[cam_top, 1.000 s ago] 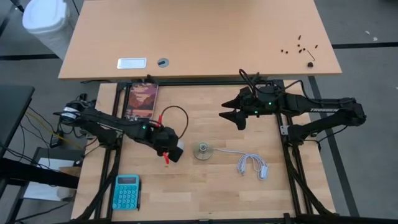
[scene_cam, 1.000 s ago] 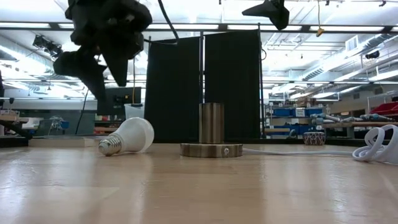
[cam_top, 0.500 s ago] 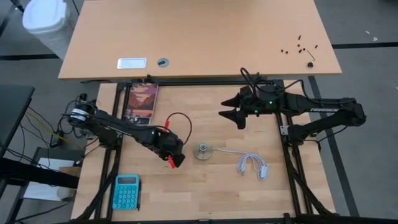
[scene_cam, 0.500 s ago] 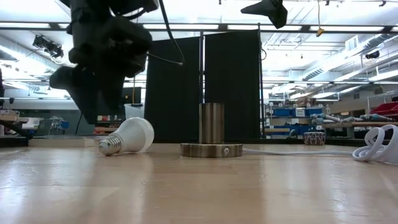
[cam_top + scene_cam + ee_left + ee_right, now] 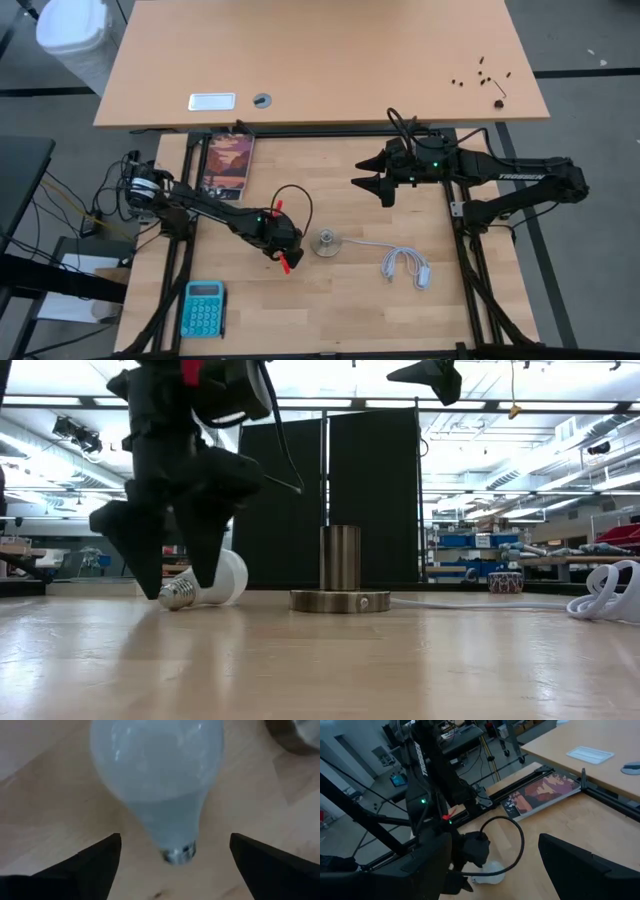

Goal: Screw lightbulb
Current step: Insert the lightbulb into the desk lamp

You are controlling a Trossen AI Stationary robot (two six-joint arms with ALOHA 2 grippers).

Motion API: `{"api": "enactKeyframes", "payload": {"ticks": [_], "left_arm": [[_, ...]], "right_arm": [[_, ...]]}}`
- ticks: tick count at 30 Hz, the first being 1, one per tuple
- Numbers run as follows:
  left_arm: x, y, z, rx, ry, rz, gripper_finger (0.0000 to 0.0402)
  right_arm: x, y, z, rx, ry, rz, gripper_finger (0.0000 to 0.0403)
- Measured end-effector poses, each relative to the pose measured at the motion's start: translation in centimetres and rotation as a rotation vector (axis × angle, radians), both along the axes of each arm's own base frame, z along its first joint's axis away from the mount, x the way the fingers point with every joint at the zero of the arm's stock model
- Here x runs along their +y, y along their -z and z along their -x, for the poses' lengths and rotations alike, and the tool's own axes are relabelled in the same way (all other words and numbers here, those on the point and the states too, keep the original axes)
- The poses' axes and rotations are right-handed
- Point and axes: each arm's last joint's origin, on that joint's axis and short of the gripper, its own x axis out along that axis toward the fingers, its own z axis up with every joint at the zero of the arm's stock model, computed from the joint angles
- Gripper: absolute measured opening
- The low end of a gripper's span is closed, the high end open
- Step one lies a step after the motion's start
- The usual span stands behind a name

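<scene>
- Lightbulb (image 5: 159,780): white, lying on its side on the wooden table (image 5: 330,310). Almost wholly covered by the left arm from above. At table height its glass (image 5: 232,575) and screw base (image 5: 176,596) show past the dark fingers. Cut off at the frame edge in the left wrist view.
- Left gripper (image 5: 172,582): low over the lightbulb, just beside the socket. Fingers spread wide, one on each side of the bulb's neck; the left wrist view shows bare wood between each fingertip (image 5: 107,851) and the bulb, so no hold. Whether the tips touch the table cannot be told.
- Socket (image 5: 340,573): upright metal cylinder on a round base, near the table's middle; seen from above (image 5: 326,241) it stands apart from the bulb. Only its rim shows in the left wrist view.
- White cord (image 5: 398,260): runs from the socket toward the right side, coiled at its end; partly cut off at table height.
- Right gripper (image 5: 370,186): raised over the far right part of the table, well apart from the bulb, fingers parted, nothing between them.
- Calculator (image 5: 203,308): teal, near the front left edge.
- Book (image 5: 229,163): at the far left edge.
- Open room: bare wood across the front of the table and between socket and right arm.
</scene>
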Motion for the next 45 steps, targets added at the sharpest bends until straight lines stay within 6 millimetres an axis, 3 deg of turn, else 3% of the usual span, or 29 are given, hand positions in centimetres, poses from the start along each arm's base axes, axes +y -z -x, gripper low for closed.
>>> {"api": "enactKeyframes", "payload": {"ticks": [7,23,28,33,38,45], "left_arm": [[0.2,0.7,-0.8,-0.037,-0.008,-0.025,0.0339],[0.4,0.5,-0.9,-0.067,-0.023,-0.097,0.0140],[0.5,-1.2,-0.6,-0.132,0.019,-0.111,0.0136],[0.8,-3.4,-0.1,-0.214,0.057,-0.191,0.0157],[1.0,-6.0,-0.2,-0.379,0.153,-0.299,0.0159],[1.2,-9.3,-1.5,-0.683,0.283,-0.370,0.0161]], "right_arm": [[0.0,0.0,0.0,0.001,-0.001,0.000,0.0309],[-0.6,0.0,0.1,-0.007,0.024,-0.011,0.0309],[-1.0,-0.4,0.0,-0.053,-0.058,-0.082,0.0309],[-1.7,-0.3,0.2,-0.043,-0.077,-0.119,0.0309],[-1.8,-0.6,0.0,-0.018,-0.135,-0.168,0.0309],[-0.9,-2.9,-0.5,0.185,-0.249,0.038,0.0309]]}}
